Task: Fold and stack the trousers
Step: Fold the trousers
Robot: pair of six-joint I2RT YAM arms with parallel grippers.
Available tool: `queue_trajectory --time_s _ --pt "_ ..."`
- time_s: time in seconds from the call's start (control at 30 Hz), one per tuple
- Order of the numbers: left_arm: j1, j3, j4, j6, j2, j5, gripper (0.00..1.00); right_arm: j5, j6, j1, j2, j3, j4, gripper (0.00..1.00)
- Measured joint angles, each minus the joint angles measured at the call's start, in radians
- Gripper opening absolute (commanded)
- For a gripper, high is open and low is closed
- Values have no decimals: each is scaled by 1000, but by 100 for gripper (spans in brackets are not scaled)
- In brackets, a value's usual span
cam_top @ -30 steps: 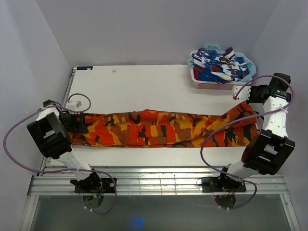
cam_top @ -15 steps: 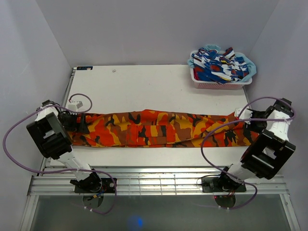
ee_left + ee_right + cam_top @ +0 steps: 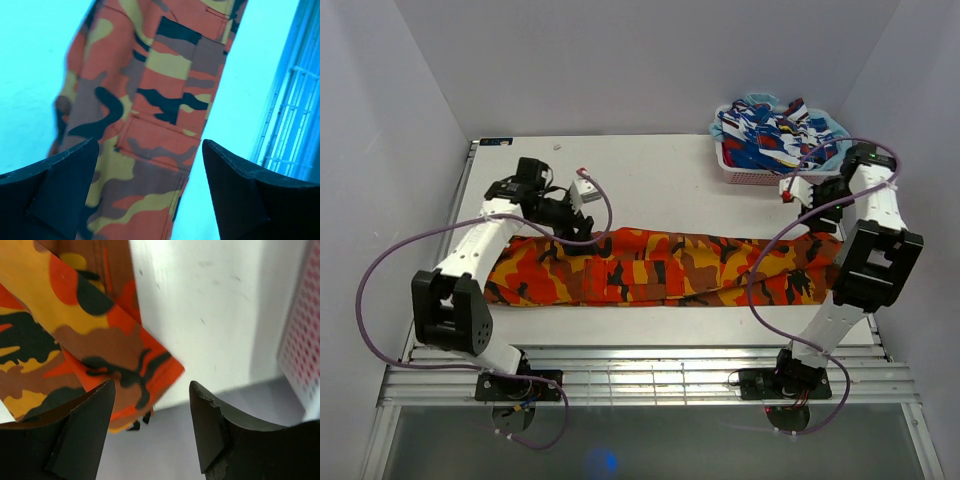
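Orange, red and yellow camouflage trousers [image 3: 660, 268] lie flat in a long band across the white table [image 3: 650, 175], from 9 o'clock to 3 o'clock, nearer the front edge than the back. At 9 o'clock their end stops short of the table's side, leaving a bare strip. The left gripper [image 3: 578, 222] hovers over the band's far edge at about 10 o'clock. Its jaws are spread wide, and its wrist view shows a pocket [image 3: 172, 85] between the fingers [image 3: 65, 180], with nothing gripped. Bare table runs from 10 to 12 o'clock behind the trousers. A narrower strip separates their near edge from the metal rail [image 3: 650, 365] at 6 o'clock. The right gripper [image 3: 815, 205] hangs at 2 o'clock above the leg ends, jaws wide apart and empty, with a hem corner [image 3: 160, 370] below against white table. Just beyond, at 1 o'clock, a pink basket [image 3: 770, 177] of blue-and-white cloth [image 3: 770, 135] fills the corner by the right wall [image 3: 910, 150].
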Motion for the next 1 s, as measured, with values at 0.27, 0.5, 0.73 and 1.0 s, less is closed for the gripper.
queue_trajectory --time_s 0.27,0.5,0.73,1.0 --pt "-88 -52 80 -93 157 -22 94 180 -6 121 194 48 9 68" --pt "-87 -137 126 -129 155 -51 94 279 -35 108 254 48 70 66" --pt "-87 -182 146 -152 129 -76 94 314 -61 106 297 48 134 65" --pt "-87 -187 146 -162 108 -111 94 382 -91 113 333 26 186 36"
